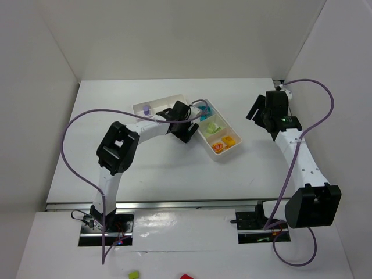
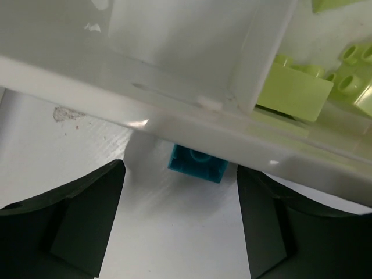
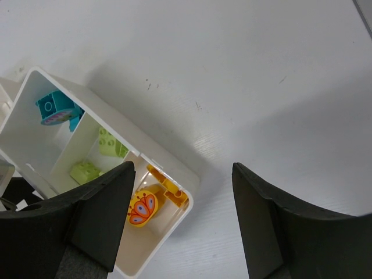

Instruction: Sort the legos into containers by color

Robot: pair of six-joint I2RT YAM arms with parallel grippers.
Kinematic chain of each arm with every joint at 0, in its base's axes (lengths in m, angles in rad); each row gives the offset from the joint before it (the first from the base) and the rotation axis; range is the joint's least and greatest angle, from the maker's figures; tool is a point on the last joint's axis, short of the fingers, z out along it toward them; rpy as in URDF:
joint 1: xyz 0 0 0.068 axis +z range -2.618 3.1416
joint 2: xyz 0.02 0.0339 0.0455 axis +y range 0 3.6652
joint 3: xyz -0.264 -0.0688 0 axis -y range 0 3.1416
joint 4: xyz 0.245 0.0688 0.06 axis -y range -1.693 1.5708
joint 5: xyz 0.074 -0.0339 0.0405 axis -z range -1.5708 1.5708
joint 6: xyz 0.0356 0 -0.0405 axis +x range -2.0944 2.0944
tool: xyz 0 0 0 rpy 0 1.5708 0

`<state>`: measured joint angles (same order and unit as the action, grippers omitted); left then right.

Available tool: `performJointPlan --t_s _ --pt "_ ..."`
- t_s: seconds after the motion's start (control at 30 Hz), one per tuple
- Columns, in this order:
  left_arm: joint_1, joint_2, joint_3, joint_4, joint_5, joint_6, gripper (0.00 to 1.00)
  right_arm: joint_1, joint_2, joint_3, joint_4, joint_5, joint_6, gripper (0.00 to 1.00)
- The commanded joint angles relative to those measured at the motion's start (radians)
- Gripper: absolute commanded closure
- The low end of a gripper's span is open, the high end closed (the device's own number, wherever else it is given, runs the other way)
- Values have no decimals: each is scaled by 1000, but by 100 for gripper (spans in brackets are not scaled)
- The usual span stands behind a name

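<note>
Two white trays lie mid-table: the left tray (image 1: 156,106) holds a pale purple brick (image 1: 146,108). The right tray (image 1: 231,150) holds teal (image 3: 55,107), lime green (image 3: 110,145) and orange-yellow bricks (image 3: 142,208), one colour per compartment. In the left wrist view a teal brick (image 2: 197,164) lies on the table against the tray's outer wall (image 2: 174,119), beside the lime bricks (image 2: 296,90). My left gripper (image 2: 180,181) is open, its fingers on either side of that brick and just short of it; it hides the brick in the top view (image 1: 187,133). My right gripper (image 3: 183,224) is open and empty, hovering right of the tray (image 1: 256,110).
White walls enclose the table on three sides. A silver rail (image 1: 174,204) runs along the near edge. Purple cables (image 1: 72,157) loop from both arms. A lime piece (image 1: 134,274) and a red piece (image 1: 186,277) lie on the shelf below the arm bases.
</note>
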<state>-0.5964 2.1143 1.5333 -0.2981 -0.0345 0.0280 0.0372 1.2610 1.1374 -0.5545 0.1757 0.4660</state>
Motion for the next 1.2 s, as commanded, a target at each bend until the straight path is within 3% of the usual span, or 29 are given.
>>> performJointPlan --t_s 0.0,0.33,0.37,0.4,0.53,0.63,0.9,1.03,1.17 --pt "10 41 53 34 44 45 13 12 -3 12 7 -1 -6 25" --pt "20 59 90 34 136 26 34 50 25 53 -2 8 3 25" --pt "20 59 90 34 136 26 39 50 25 53 -2 19 3 25" --pt "20 50 90 25 136 26 52 61 25 62 -2 19 13 25" --pt "20 23 102 -38 113 6 85 72 34 62 -12 28 13 25" --pt "29 -39 102 -103 90 -45 96 81 34 71 -12 38 22 25" --pt "29 -168 192 -243 188 -157 100 101 43 71 -2 47 31 25" --pt "38 -97 355 -266 188 -218 100 110 52 71 -2 47 31 25" --pt "38 124 629 -377 105 -275 100 110 31 71 -13 70 31 25"
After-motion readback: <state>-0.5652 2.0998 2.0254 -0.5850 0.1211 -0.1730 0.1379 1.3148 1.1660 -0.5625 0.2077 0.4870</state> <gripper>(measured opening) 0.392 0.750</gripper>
